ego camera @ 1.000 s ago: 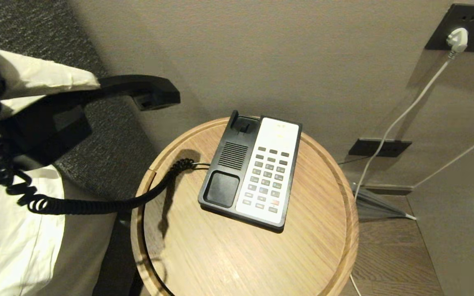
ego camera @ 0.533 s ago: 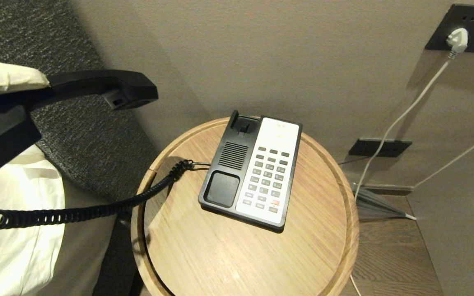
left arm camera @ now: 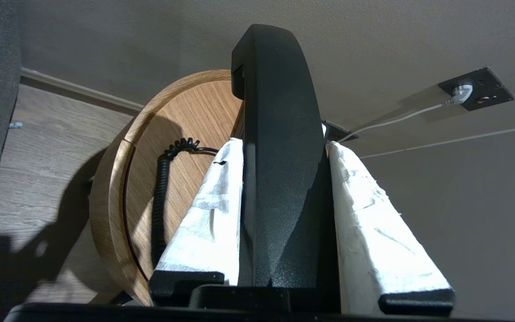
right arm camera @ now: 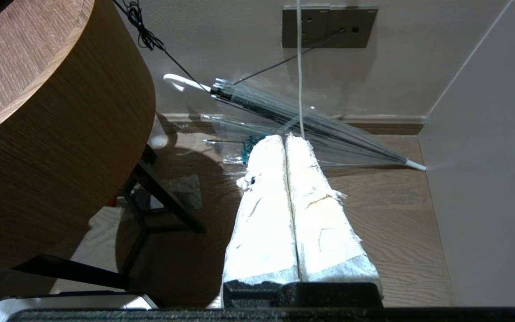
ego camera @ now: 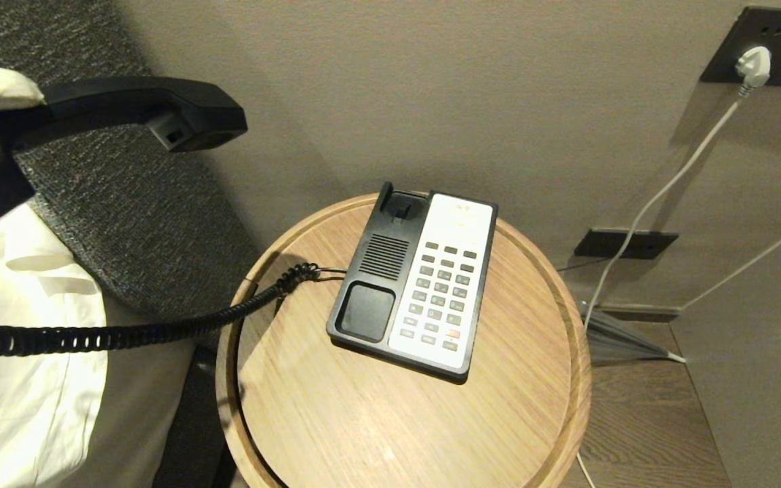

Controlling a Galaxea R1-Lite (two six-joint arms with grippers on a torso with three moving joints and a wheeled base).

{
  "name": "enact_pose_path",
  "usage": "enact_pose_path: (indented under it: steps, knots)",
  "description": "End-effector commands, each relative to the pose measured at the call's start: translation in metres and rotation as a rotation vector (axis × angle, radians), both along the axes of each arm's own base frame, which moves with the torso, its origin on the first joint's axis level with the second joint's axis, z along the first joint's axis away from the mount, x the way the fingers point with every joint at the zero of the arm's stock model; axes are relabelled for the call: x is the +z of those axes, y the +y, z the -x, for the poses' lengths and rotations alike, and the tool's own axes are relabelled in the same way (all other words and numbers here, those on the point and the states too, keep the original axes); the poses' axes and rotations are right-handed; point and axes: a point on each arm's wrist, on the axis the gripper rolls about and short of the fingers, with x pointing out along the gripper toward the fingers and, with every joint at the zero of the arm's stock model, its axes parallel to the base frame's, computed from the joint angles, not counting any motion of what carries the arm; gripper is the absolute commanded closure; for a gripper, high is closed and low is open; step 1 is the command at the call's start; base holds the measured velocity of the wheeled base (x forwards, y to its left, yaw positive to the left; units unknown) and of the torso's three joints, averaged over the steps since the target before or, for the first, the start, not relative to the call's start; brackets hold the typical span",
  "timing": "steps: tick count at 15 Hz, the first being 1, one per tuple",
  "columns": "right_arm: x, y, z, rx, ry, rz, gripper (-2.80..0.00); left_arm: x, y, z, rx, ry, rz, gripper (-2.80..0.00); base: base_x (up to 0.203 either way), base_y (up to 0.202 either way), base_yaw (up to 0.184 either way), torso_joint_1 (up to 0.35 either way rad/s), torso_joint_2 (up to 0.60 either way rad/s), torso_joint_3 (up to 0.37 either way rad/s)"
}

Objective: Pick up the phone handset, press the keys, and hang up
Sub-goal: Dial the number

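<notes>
Left gripper [left arm camera: 284,147] clamps the phone handset [ego camera: 139,108] between its white-wrapped fingers [left arm camera: 208,214], held in air at upper left of the head frame. Keys [ego camera: 439,295] on the base, frame centre, round table [ego camera: 377,420]. Right gripper [right arm camera: 285,141] closed, empty, over floor.

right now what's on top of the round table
Only the phone base with its keys and part of the coiled cord. What lies under the base is hidden.
</notes>
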Motion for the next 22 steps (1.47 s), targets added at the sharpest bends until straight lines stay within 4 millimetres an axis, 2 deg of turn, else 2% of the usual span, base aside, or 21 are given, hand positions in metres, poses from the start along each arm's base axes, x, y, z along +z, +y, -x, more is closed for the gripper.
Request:
enact_pose_path:
  steps: [1, 8, 9, 11, 13, 14, 15, 16, 18, 20, 22]
  knots:
    - [-0.006, 0.0, -0.001, 0.0, 0.021, 0.005, 0.0, 0.0, 0.001, 0.001, 0.002, 0.001, 0.003, 0.0, 0.0, 0.0, 0.0, 0.0, 0.0, 0.0]
    - [-0.003, 0.0, 0.0, -0.004, 0.026, 0.002, 0.0, -0.005, 0.008, 0.005, 0.028, 0.001, 0.002, 0.0, 0.0, 0.0, 0.0, 0.0, 0.0, 0.0]
    - [0.008, 0.0, 0.003, -0.003, -0.002, 0.002, 0.0, -0.006, 0.01, 0.007, 0.031, 0.0, 0.004, 0.0, 0.0, 0.0, 0.0, 0.0, 0.0, 0.0]
    - [0.046, 0.001, 0.024, 0.02, -0.047, 0.002, 0.0, -0.007, 0.013, 0.01, 0.034, -0.004, 0.007, 0.0, 0.0, 0.0, 0.0, 0.0, 0.0, 0.0]
    - [0.094, 0.003, 0.06, 0.081, -0.092, 0.001, 0.0, -0.006, 0.014, 0.01, 0.032, -0.008, 0.009, 0.0, 0.0, 0.0, 0.0, 0.0, 0.0, 0.0]
    - [0.118, 0.003, 0.069, 0.101, -0.111, -0.015, 0.0, -0.007, 0.014, 0.011, 0.032, -0.007, 0.008, 0.0, 0.0, 0.0, 0.0, 0.0, 0.0, 0.0]
    - [0.142, 0.004, 0.065, 0.131, -0.085, -0.04, 0.0, -0.008, 0.013, 0.01, 0.034, -0.005, 0.006, 0.0, 0.0, 0.0, 0.0, 0.0, 0.0, 0.0]
    - [0.165, 0.005, 0.049, 0.172, -0.016, -0.059, 0.0, -0.007, 0.013, 0.01, 0.034, -0.006, 0.005, 0.0, 0.0, 0.0, 0.0, 0.0, 0.0, 0.0]
    - [0.196, 0.005, -0.014, 0.231, 0.197, -0.102, 0.0, -0.009, 0.011, 0.008, 0.034, 0.003, -0.004, 0.0, 0.0, 0.0, 0.0, 0.0, 0.0, 0.0]
    - [0.206, 0.005, -0.084, 0.247, 0.383, -0.146, 0.0, -0.01, 0.01, 0.006, 0.034, 0.006, -0.007, 0.0, 0.0, 0.0, 0.0, 0.0, 0.0, 0.0]
    - [0.203, 0.011, -0.151, 0.247, 0.496, -0.162, 0.0, -0.013, 0.009, 0.005, 0.034, 0.015, -0.015, 0.0, 0.0, 0.0, 0.0, 0.0, 0.0, 0.0]
